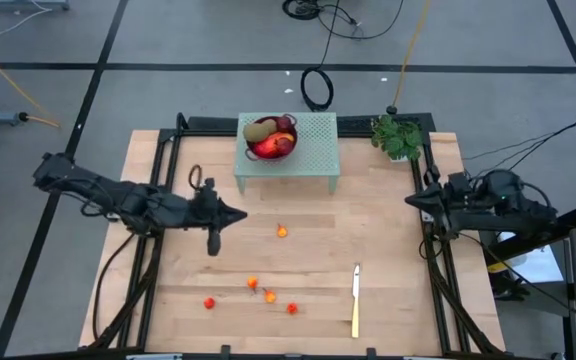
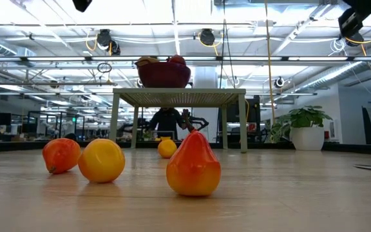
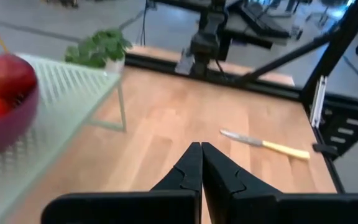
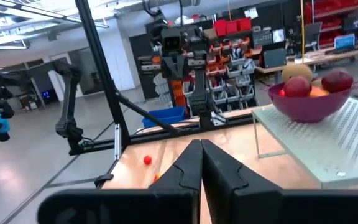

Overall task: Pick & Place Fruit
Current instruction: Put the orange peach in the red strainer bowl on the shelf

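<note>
Closest to the low camera stood a pear-shaped orange-red fruit (image 2: 193, 166), with a yellow ball (image 2: 102, 160) and a redder one (image 2: 61, 155) beside it on the wooden worktop (image 1: 388, 250). Seen from above, five small orange-red pieces (image 1: 269, 295) lay scattered on the worktop, well in front of the pale green mesh stand (image 1: 313, 150); one (image 1: 282, 231) sat nearer the stand than the rest. On the stand rested the purple bowl (image 1: 272, 146), already holding a kiwi-like oval (image 1: 259, 129), a dark red round fruit (image 1: 285, 125) and an orange-red piece. Bare wood lay open between stand and loose fruit. A yellow-handled knife (image 1: 355, 299) lay to the right of the scattered pieces, near the worktop's front edge. A potted plant (image 1: 397, 136) stood just right of the stand.

The left hand (image 1: 238, 214) hung above the worktop in front of the stand, fingers (image 3: 190, 167) pressed together, holding nothing. The right hand (image 1: 411, 201) waited at the worktop's right edge, fingers likewise closed and empty.
</note>
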Controlling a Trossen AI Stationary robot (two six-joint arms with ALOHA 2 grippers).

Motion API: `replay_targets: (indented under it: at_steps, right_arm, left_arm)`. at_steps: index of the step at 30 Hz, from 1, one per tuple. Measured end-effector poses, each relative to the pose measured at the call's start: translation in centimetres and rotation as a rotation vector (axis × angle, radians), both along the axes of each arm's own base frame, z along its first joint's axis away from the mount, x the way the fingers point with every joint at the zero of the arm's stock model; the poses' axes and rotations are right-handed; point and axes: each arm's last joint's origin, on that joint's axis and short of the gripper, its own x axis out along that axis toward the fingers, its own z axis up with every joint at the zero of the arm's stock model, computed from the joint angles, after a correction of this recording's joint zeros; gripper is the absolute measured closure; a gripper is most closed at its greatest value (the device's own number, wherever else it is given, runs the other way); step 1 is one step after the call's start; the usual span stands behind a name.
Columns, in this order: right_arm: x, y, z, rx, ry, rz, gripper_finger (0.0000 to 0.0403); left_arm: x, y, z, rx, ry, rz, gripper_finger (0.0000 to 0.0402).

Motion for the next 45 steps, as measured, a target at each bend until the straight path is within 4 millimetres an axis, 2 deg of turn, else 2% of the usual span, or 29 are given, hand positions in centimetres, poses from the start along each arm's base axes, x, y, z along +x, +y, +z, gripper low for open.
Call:
replay_targets:
  at_steps: [13,18,23,28,35,40,45]
  right_arm:
    - [1.0,0.1,-1.6,0.013,0.054,0.052,0.0403]
    - [1.4,0.1,-2.2,0.014,0.069,0.053,0.0403]
    - [1.6,0.1,-2.5,0.013,0.075,0.052,0.0403]
    - [1.7,0.1,-2.4,0.009,0.051,0.053,0.0403]
    - [1.7,0.1,-2.4,0.005,0.052,0.052,0.0403]
    - [1.7,0.1,-2.4,0.001,0.052,0.052,0.0403]
    - [1.7,0.1,-2.4,0.006,0.052,0.053,0.0403]
  left_arm:
    - [4.3,-3.9,1.0,-0.162,0.289,0.056,0.04]
    - [5.0,-5.6,0.1,-0.317,0.486,0.052,0.0401]
    - [4.2,-7.3,-2.4,-0.488,0.749,0.14,0.04]
    - [2.8,-8.7,-4.2,-0.513,0.95,0.286,0.0397]
    - [1.8,-10.7,-6.2,-0.457,1.053,0.39,0.0396]
    - [1.9,-12.0,-7.6,-0.417,1.1,0.388,0.0394]
    - [1.9,-12.8,-8.4,-0.396,1.132,0.378,0.0353]
